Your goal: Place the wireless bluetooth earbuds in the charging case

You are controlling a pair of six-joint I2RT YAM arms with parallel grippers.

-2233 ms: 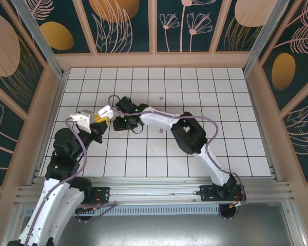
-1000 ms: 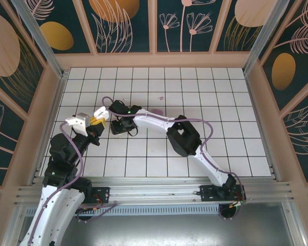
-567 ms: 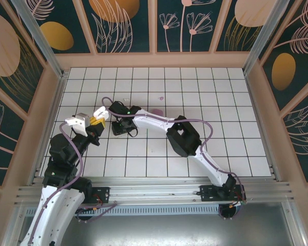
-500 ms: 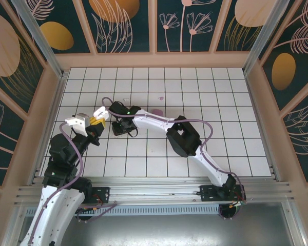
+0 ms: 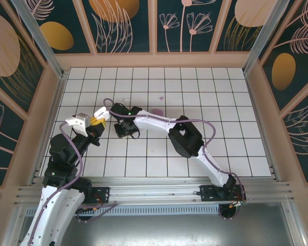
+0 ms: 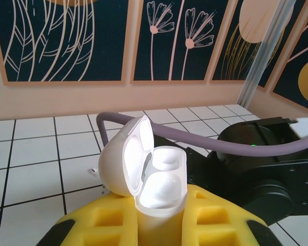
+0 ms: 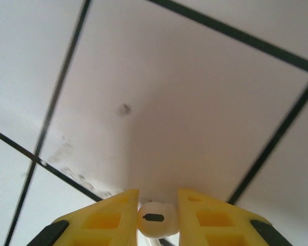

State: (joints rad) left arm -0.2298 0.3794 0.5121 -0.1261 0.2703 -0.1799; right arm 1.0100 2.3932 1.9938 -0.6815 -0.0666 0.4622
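Right pincer (image 7: 158,197) seemingly pinches one earbud (image 7: 154,219); left pincer (image 6: 160,211) holds one case (image 6: 159,171).

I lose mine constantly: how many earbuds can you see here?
2: a white earbud gripped by the right end effector; a white speck, probably another, on the tiled floor. More may be hidden.

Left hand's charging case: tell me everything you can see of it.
The charging case is a small, glossy white plastic pebble. It is held roughly upright in the left hand, pinched low on its body between the yellow fingers. Its lid is open, hinged on the left side and tipped back that way, showing a hollow inside. The body shows two rounded wells; I cannot tell whether either holds an earbud. Nothing but the fingers touches it.
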